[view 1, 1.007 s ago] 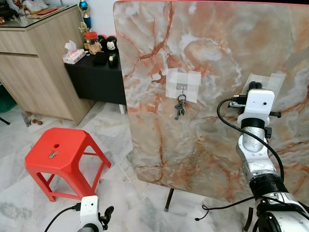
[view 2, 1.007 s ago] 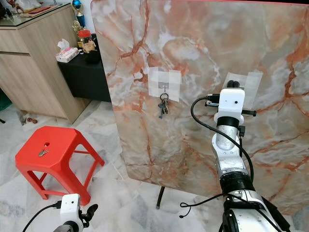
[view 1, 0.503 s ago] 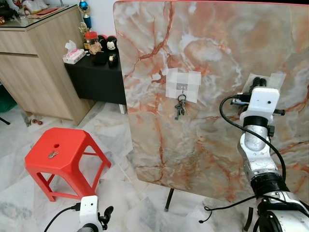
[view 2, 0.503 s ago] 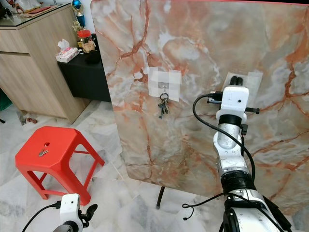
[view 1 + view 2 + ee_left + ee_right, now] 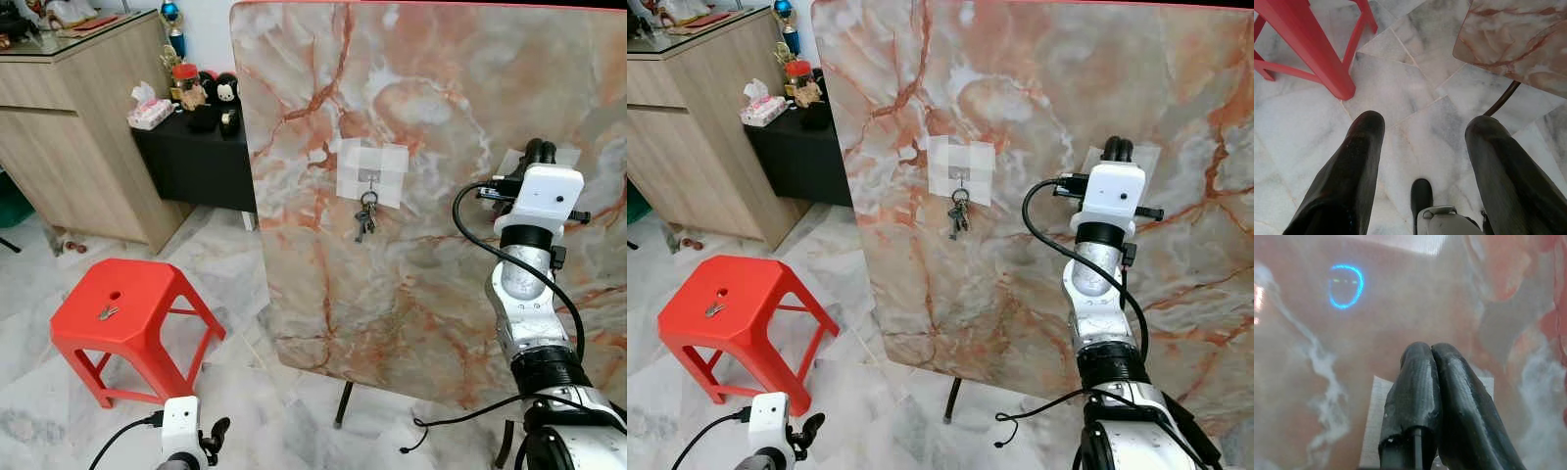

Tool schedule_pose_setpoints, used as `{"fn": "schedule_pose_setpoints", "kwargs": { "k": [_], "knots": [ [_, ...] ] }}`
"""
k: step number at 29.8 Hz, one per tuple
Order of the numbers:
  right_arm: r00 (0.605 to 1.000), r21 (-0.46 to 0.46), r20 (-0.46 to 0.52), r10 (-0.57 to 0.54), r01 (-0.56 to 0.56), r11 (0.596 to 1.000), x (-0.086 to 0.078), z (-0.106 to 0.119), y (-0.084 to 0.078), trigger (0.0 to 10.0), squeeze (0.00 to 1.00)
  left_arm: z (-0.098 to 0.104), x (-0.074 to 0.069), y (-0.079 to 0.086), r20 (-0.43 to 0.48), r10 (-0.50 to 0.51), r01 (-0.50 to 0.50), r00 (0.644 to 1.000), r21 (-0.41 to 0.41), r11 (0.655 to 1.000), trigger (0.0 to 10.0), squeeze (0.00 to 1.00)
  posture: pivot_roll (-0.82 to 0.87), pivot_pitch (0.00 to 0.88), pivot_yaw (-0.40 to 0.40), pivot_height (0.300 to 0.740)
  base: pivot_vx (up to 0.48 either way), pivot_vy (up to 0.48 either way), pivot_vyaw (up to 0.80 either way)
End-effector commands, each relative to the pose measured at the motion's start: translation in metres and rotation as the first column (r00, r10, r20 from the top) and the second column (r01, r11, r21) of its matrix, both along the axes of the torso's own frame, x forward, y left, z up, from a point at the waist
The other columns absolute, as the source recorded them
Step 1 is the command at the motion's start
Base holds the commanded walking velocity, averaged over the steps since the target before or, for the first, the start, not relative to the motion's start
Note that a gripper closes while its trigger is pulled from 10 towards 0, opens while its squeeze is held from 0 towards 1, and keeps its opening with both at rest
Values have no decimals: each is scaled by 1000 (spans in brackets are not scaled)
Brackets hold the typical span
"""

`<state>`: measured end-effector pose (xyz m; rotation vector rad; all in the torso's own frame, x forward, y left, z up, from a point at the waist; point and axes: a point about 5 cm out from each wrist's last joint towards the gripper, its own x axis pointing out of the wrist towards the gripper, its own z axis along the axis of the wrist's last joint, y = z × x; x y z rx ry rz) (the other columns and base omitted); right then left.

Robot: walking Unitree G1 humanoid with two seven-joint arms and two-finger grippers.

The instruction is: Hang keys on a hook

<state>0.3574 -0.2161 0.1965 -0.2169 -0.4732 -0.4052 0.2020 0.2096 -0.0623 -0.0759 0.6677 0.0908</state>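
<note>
The right arm is raised, its gripper (image 5: 537, 152) pressed shut against a taped patch (image 5: 1382, 396) on the upright marble board (image 5: 431, 88). The left gripper (image 5: 1422, 142) hangs low, fingers spread above the floor (image 5: 1405, 98). One bunch of keys (image 5: 364, 221) hangs on the hook (image 5: 369, 179); another key (image 5: 107, 313) lies on the red stool (image 5: 127, 308).

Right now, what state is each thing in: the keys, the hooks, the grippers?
keys on the board: hanging from the left hook.
key on the red stool: lying flat, loose.
right gripper: shut, empty, raised at the right taped patch.
left gripper: open, empty, low over the floor.
</note>
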Motion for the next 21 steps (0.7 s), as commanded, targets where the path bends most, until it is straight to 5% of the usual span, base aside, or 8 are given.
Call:
{"fn": "schedule_pose_setpoints", "kwargs": {
  "k": [1, 21],
  "knots": [
    [1000, 9, 12, -11, 11, 1000, -1, 3, -2, 10000, 0, -1, -1, 2, -16, 2, -2, 1000, 6, 1000, 10000, 0, 16, 0, 10, 740, 0, 0, 0],
    [999, 20, -43, -26, 27, 999, -4, -12, -2, 10000, 0, -3, -5, 3, -34, 7, -6, 999, 7, 1000, 10000, 0, 20, 0, 9, 740, 0, 0, 0]
  ]
}}
